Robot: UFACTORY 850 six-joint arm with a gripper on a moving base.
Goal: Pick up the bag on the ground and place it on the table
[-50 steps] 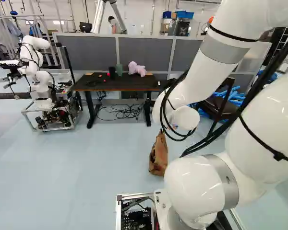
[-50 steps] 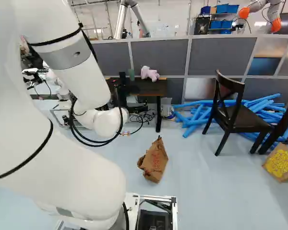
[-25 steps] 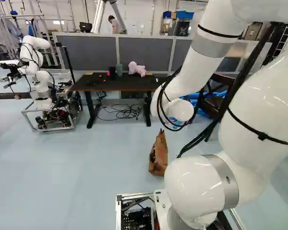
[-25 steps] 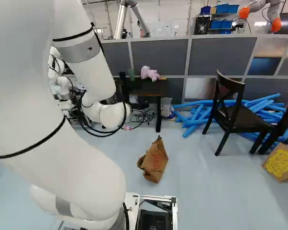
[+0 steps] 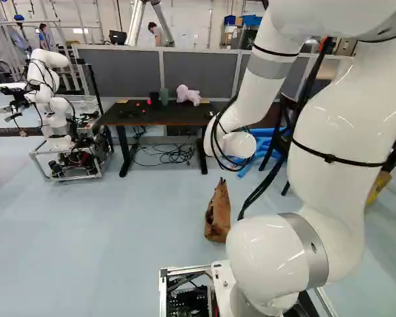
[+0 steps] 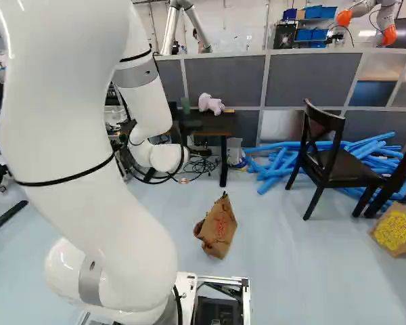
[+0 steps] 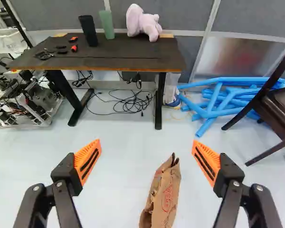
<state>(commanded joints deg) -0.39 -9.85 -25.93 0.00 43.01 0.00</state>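
The tool (image 7: 147,141) stands wide, its orange pads (image 7: 88,161) well apart and touching nothing. The brown paper bag (image 7: 164,199) is on the floor (image 7: 118,171) ahead of the tool and well clear of it, lined up within the span of the pads but nearer the pad on the side of the dark wooden chair (image 7: 280,102). Its crumpled top points away from the tool; it seems to stand with a lean.

The step in hand looks like the approach. The main risk is that off-centre line: unless the tool shifts over, one pad could meet the paper first and tip the bag or push it along the floor. Coming in too high would pinch only the loose crumpled top, which might slip or tear under load; too low, and the pads could strike the floor. Thin paper will likely fold under a hard squeeze.

Farther ahead of the tool, beyond the bag and more to the side away from the chair, is the dark worktop (image 7: 118,54). If the lift is short, the bag could catch its front edge. Set too deep, it could knock the black cup (image 7: 89,31), green cup (image 7: 106,24) or pink plush toy (image 7: 141,23) at the back.
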